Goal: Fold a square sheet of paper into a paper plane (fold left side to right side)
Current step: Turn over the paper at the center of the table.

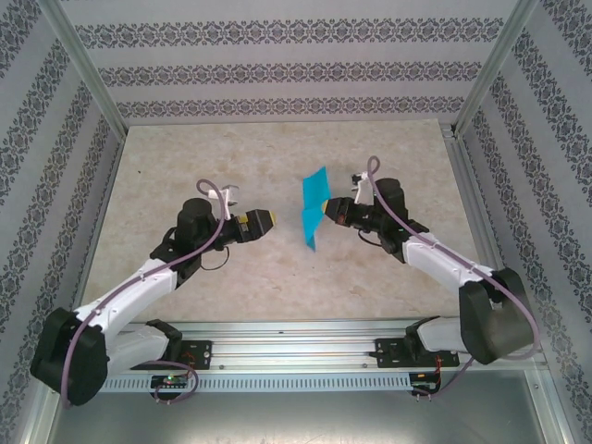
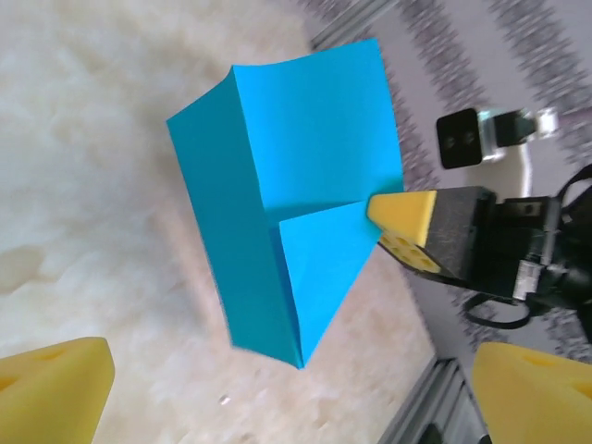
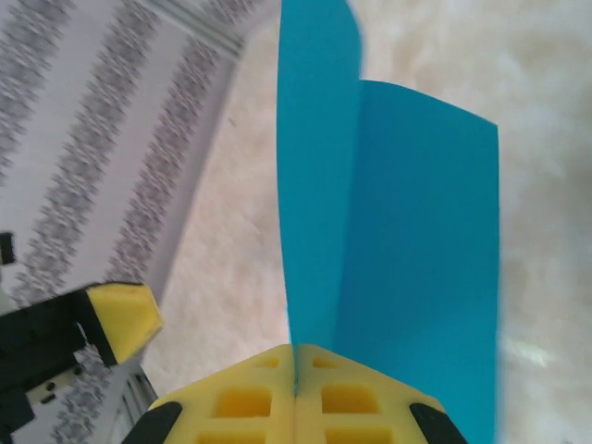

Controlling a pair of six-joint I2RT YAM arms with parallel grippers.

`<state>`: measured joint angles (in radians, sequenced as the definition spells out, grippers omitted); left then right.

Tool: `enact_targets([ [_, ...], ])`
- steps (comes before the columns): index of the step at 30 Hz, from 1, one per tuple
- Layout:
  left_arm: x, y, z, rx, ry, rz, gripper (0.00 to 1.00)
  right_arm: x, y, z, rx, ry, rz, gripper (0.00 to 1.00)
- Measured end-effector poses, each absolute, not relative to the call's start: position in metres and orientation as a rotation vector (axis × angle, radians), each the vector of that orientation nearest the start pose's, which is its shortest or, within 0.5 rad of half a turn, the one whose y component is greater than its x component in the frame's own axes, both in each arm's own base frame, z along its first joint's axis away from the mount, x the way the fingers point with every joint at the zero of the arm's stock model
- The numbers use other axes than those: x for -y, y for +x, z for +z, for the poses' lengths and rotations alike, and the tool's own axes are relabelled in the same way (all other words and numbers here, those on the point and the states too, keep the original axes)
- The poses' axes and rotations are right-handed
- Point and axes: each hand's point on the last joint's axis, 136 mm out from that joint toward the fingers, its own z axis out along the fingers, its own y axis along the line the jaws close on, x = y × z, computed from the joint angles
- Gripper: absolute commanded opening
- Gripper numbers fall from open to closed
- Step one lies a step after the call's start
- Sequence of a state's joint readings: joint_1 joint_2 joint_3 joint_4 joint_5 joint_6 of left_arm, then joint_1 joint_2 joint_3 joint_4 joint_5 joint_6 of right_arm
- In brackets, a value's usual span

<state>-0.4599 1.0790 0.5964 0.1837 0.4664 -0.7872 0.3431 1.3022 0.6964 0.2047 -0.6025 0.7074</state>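
Right gripper [image 3: 296, 375]: 2 yellow fingers [image 3: 250, 407] pressed flat together, no gap, pinching 1 edge of the paper [image 3: 416, 259] between the tips.

Paper: bright cyan-blue, partly folded, held on edge over the middle of the table [image 1: 185, 157], slightly right of centre in the top view. The left wrist view shows 1 long crease running down it. A wider panel lies right of the crease and a narrower panel turns away to its left. A second edge crosses the wide panel and ends at the right gripper's tip. The lower end narrows to a point. Cannot tell whether that point touches the table.

Left gripper [image 1: 268, 220]: fingers [image 2: 55, 388] spread wide, 1 at each bottom corner of its own wrist view, nothing between them. It faces the paper from the left, near it but apart. The same gap shows in the right wrist view.

Arms: both reach in from the metal rail [image 1: 296, 338] at the near edge, wrists turned toward each other.

Surroundings: beige mottled tabletop, patterned walls [image 1: 277, 74] on 3 sides.
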Motion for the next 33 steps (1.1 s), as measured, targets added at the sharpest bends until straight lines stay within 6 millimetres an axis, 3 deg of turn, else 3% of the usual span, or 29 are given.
enact_targets([
  [2,0.230,0.285,0.241,-1.967,0.032,-1.314,1.00,-0.216,0.331,0.221,-2.029,-0.056,1.292,0.00],
  [6,0.240,0.282,0.263,-1.909,0.063,-1.418,1.00,-0.223,0.326,0.260,-1.911,-0.110,1.397,0.00],
  [16,0.284,0.275,0.286,-1.877,0.210,-1.619,0.96,-0.255,0.300,0.309,-1.775,-0.242,1.592,0.00],
  [21,0.303,0.268,0.287,-1.888,0.265,-1.679,0.68,-0.262,0.291,0.325,-1.726,-0.283,1.641,0.00],
  [29,0.305,0.264,0.292,-1.875,0.286,-1.707,0.22,-0.262,0.291,0.329,-1.712,-0.283,1.655,0.00],
  [33,0.306,0.263,0.295,-1.866,0.306,-1.700,0.00,-0.262,0.291,0.329,-1.716,-0.275,1.659,0.05],
])
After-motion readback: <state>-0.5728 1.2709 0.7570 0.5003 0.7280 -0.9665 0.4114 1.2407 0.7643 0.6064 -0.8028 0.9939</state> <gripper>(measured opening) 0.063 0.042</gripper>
